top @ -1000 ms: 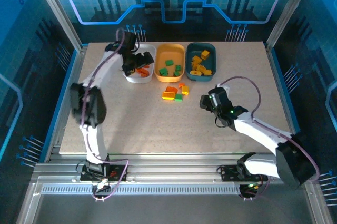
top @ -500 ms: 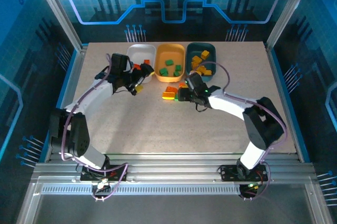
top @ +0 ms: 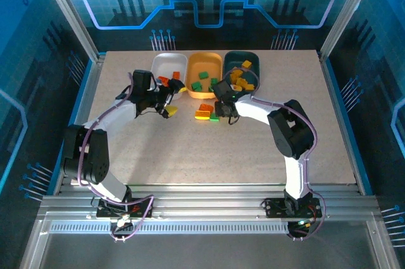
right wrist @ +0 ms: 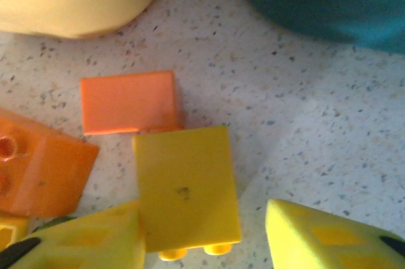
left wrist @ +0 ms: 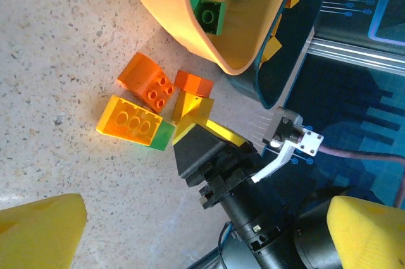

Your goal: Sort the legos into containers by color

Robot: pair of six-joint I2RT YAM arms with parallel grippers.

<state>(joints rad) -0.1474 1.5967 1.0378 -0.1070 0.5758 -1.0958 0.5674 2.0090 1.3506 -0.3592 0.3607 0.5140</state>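
Right wrist view: right gripper (right wrist: 202, 228) has its jaws apart, straddling a yellow brick (right wrist: 186, 193) that lies flat on the table (right wrist: 304, 123); not yet closed on it. An orange brick (right wrist: 128, 101) lies against its far edge.

Judgement: centre first, since the brick sits nearer one finger. Then close on the smooth sides and lift straight up, so the neighbours stay put. Likely destination is the teal tray (top: 240, 53), which holds the yellows.

Left gripper (top: 174, 100) is spread open and empty, raised near the white tray (top: 166, 63).
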